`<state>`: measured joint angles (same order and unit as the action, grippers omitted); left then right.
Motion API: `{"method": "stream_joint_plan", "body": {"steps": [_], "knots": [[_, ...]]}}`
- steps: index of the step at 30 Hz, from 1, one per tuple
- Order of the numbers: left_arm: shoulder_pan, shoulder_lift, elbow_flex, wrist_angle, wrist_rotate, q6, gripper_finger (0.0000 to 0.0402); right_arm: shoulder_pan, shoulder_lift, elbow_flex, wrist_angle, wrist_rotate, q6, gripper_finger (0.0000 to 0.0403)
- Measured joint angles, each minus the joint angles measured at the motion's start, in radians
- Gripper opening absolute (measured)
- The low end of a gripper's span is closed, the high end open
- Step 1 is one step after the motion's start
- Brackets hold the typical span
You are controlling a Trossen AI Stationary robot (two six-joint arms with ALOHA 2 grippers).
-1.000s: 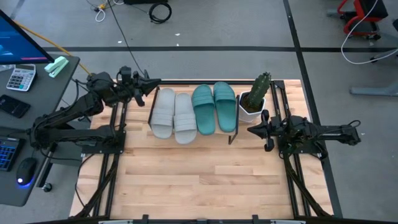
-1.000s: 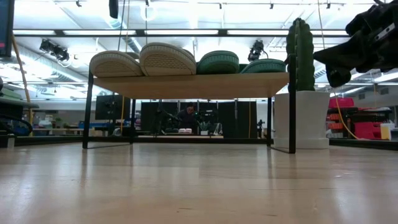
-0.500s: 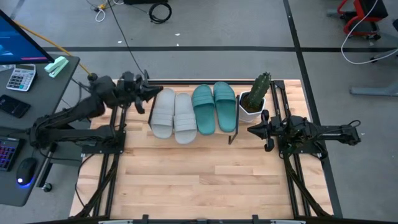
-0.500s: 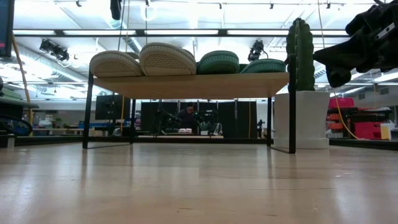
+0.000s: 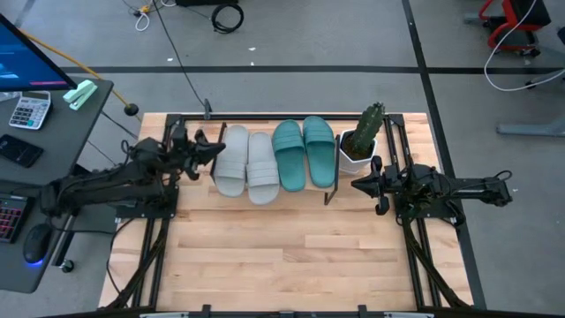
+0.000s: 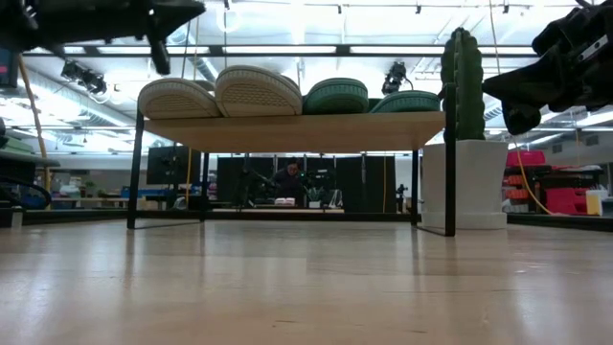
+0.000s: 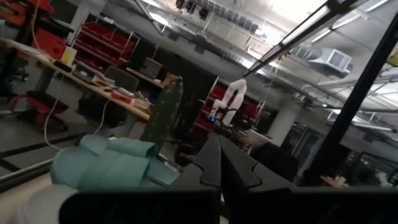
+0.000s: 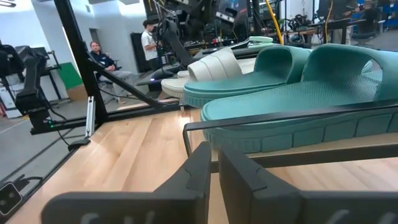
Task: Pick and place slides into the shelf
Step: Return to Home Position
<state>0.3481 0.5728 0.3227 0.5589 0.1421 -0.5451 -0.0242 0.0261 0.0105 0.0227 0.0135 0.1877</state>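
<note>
Two light grey slides [image 5: 231, 159] [image 5: 262, 165] and two teal slides [image 5: 289, 155] [image 5: 320, 150] lie side by side, soles down, on the shelf's plank top [image 6: 287, 130]. The shelf stands on thin black legs [image 5: 330, 190] at the table's far side. My left gripper [image 5: 214, 147] is shut and empty, just left of the leftmost grey slide and above the plank's height in the low view [image 6: 187, 11]. My right gripper [image 5: 360, 184] is shut and empty, right of the shelf, pointing at the teal slides [image 8: 298, 93].
A cactus in a white pot [image 5: 362, 141] stands on the table just right of the shelf, close to my right gripper. The wooden tabletop [image 5: 282, 256] stretches toward the near edge. A desk with a calculator [image 5: 28, 110] stands left of the table.
My left gripper has drawn back from the shelf's far left corner toward the table's near edge, along the left side of the grey slide, staying shut. It now shows at the low view's top left. The slides and my right arm have kept still.
</note>
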Motion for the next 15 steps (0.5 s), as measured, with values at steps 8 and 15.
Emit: {"method": "stream_joint_plan", "body": {"steps": [8, 15], "knots": [[-0.039, -0.2, -0.109, 0.003, 0.001, -0.062, 0.0001, 0.0, 0.0, 0.0, 0.0, 0.0, 0.0, 0.004], [-0.164, -0.331, -0.182, 0.004, -0.089, -0.049, 0.0, 0.0, 0.0, 0.0, 0.0, 0.0, 0.0, 0.0037]]}}
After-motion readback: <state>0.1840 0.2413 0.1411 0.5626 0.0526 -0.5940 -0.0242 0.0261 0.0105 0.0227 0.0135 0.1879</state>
